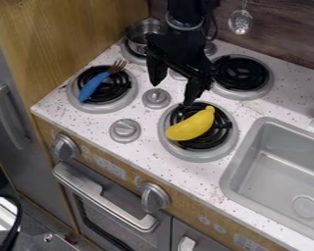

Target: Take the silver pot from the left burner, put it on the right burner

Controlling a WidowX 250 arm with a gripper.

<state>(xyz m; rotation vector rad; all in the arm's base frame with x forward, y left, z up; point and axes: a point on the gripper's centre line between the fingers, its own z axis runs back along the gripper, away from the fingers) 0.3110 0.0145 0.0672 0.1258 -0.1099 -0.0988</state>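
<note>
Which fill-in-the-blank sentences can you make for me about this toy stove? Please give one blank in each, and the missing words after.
1. The silver pot stands on the back ____ burner.
2. The handle of the fork is ____ in colour.
3. The fruit lying on the front right burner is a yellow ____.
4. There is a gap between the two ____ of the gripper.

Missing words: left; blue; banana; fingers.
</note>
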